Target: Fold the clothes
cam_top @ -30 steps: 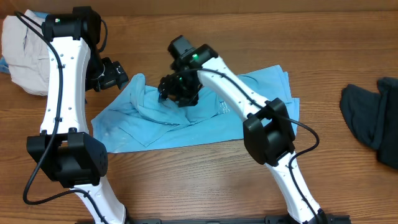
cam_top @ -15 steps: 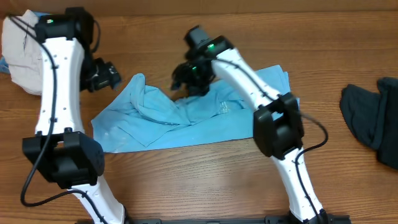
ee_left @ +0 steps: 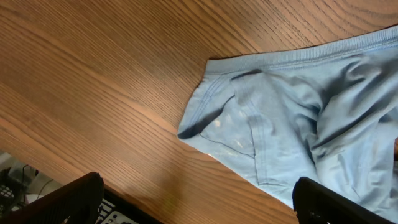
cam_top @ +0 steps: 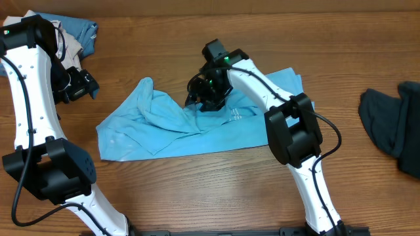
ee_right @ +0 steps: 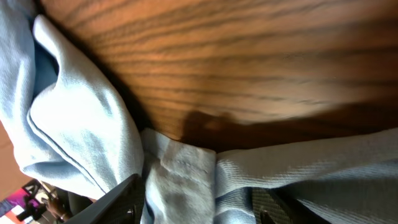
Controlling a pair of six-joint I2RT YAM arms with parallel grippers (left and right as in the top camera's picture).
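Right fingers (ee_right: pixel 121 198) straddle T-shirt (cam_top: pixel 170 128) fold on wood-grain table (cam_top: pixel 197 190).

A wooden table (cam_top: pixel 197 190) of warm brown, strongly lined grain carries everything. A light sky-blue T-shirt (cam_top: pixel 170 128) lies directly on it, spread crosswise but rumpled, with a fold of cloth bunched up along its far side and a small patch of white lettering on its right half. Well to the right of the T-shirt, a dark navy garment (cam_top: pixel 394 128) lies crumpled at the table's edge. Well to the left of the T-shirt and farther back, a beige garment (cam_top: pixel 71 46) and a denim-blue garment (cam_top: pixel 82 27) lie heaped together, touching each other, with bare wood between them and the T-shirt.
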